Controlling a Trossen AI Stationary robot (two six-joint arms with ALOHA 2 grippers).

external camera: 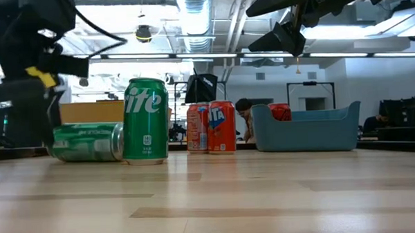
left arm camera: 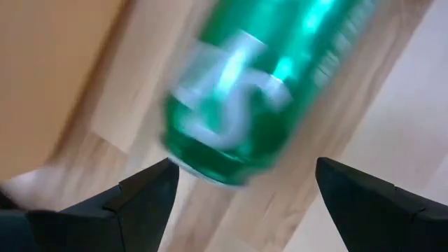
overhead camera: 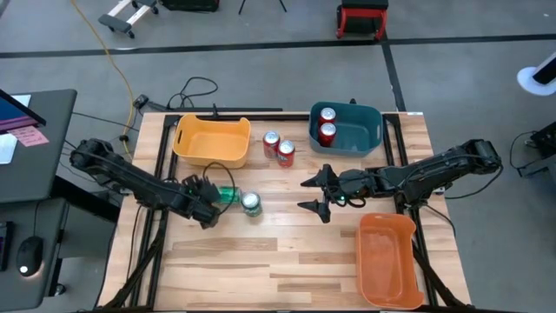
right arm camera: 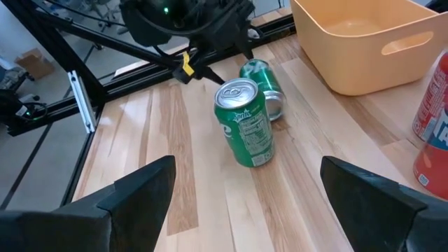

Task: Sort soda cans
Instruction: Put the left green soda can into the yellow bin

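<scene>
Left hand released, fingers spread, low over worktop near left edge; tipped green can lay on its side just ahead of its fingertips, not gripped. Upright green can stood just beside tipped one. Two red cans stood touching between yellow bin and blue bin, toward far edge. Two more red cans inside blue bin. Right hand released, empty, raised above worktop middle, well apart from upright green can. Orange bin at near right corner.

Two matte-black jointed robot arms. Left gripper carries a small yellow tag and a green indicator light; black cables trail. Right gripper has wedge-shaped dark fingers.
</scene>
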